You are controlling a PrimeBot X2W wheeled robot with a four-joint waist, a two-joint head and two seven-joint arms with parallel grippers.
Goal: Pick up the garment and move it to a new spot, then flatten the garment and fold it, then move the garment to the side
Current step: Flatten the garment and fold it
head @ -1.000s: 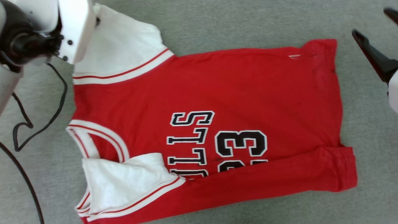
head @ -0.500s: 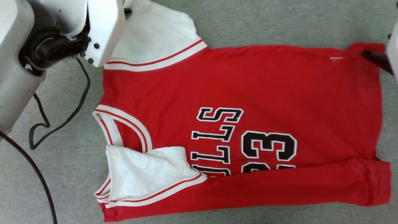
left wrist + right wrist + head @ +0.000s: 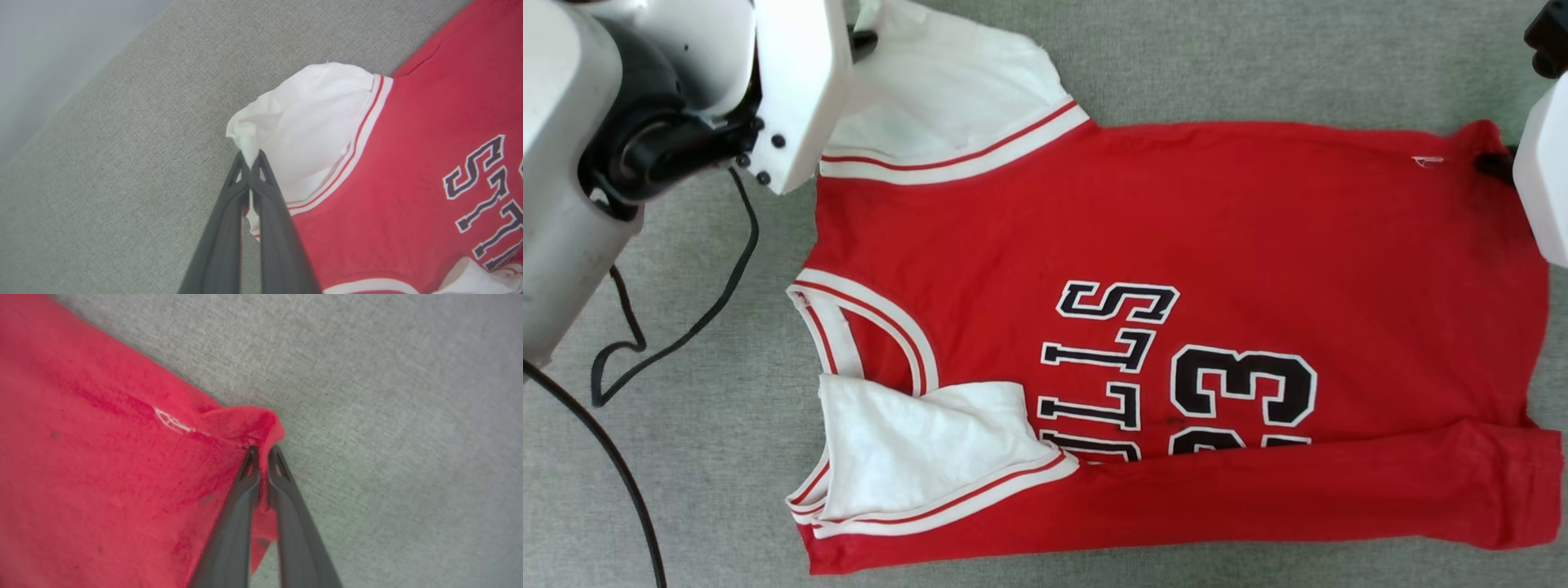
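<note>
Lying print-up on the grey tabletop [image 3: 1258,65], one garment [image 3: 1176,229] is seen, its long axis stretched from the left claw [image 3: 250,161] across to the right claw [image 3: 263,451]. The neckline [image 3: 874,314] is pointed toward the left claw's side and the hem toward the right claw's. The left claw is clenched on a pinch of the white sleeve [image 3: 310,122]. The right claw is clenched on the red hem corner [image 3: 245,424], which is bunched just beyond its tips. Two white sleeves are counted: one is held, and the second sleeve [image 3: 915,449] is folded onto the front, well apart from both claws. The long edge opposite the claws is turned over, so that the "BULLS 23" print [image 3: 1241,384] is partly covered. One black cable [image 3: 755,237] is trailed beside the left arm.
</note>
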